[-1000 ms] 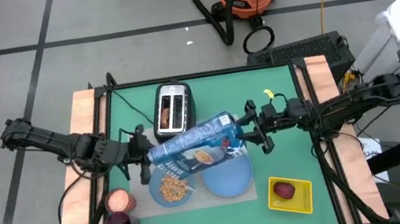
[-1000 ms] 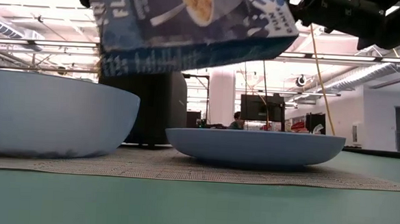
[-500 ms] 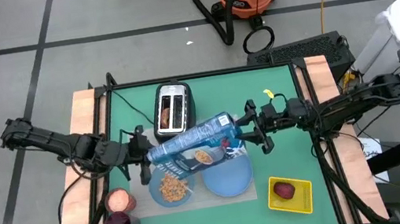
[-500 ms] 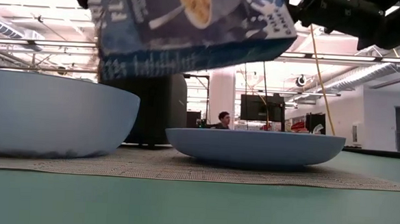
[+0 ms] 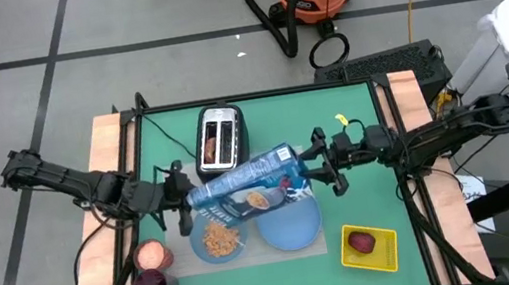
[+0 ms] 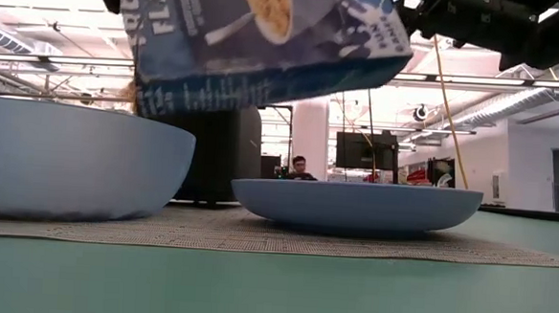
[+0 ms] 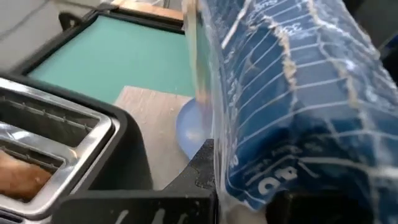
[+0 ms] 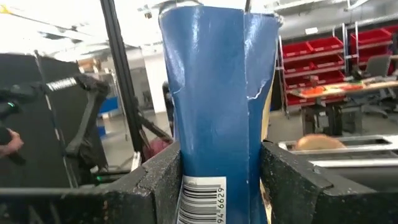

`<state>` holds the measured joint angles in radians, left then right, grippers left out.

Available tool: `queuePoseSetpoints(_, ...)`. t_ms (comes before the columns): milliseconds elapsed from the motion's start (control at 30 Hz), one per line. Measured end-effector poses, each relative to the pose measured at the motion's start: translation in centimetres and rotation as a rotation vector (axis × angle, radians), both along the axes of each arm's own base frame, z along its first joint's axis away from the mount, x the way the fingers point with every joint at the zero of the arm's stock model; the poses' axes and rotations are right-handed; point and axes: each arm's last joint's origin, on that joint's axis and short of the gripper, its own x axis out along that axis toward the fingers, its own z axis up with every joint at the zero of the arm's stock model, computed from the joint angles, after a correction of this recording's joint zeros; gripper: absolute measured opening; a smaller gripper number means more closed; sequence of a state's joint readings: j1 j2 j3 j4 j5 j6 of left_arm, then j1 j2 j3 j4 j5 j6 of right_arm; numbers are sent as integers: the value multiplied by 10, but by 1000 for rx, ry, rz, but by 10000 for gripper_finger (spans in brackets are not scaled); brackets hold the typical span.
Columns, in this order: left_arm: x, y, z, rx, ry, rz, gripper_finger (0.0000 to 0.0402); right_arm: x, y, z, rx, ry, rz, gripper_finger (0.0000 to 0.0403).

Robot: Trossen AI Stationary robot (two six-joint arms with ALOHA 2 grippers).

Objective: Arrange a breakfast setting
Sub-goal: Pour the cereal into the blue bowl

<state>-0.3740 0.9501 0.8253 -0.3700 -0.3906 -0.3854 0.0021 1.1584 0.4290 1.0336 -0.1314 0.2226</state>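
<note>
**Cereal box held sideways over the bowl between my 2 grippers**

I held the blue cereal box (image 5: 245, 179) in the air above the middle of the table, lying nearly level and slightly tilted, with its left end over the light-blue bowl (image 5: 217, 240). My right gripper (image 5: 317, 165) was clamped on the right end of the box; in the right wrist view my 2 dark fingers (image 8: 158, 180) pressed against both narrow sides of it, just by the barcode. My left gripper (image 5: 180, 199) was at the left end of the box, its fingers closed on that end, the blue cardboard filling the left wrist view right beside them.

The bowl sat on the left part of the grey mat (image 5: 325, 243) and held brownish cereal. The light-blue round plate (image 5: 290, 226) lay just right of it on the same mat, partly under the box. From the low view the box hung clear above both dishes.

The black-and-silver toaster (image 5: 220, 137) stood on the far side of the mat, with the browned bagel (image 7: 22, 174) in a slot. The dark red fruit (image 5: 360, 242) lay in the yellow square tray (image 5: 386, 254) at the near right.
</note>
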Motion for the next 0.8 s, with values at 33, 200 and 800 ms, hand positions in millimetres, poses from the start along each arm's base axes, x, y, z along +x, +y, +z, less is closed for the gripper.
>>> queuePoseSetpoints(33,1,0,1,-17,-16,-2,3,0,0,0,0,-4,0,192)
queuePoseSetpoints(200,-1,0,1,40,2,-22,3,0,0,1,0,-9,0,192)
queuePoseSetpoints(800,1,-1,3,-9,-24,-32,3,-1,0,3,1,-22,0,192)
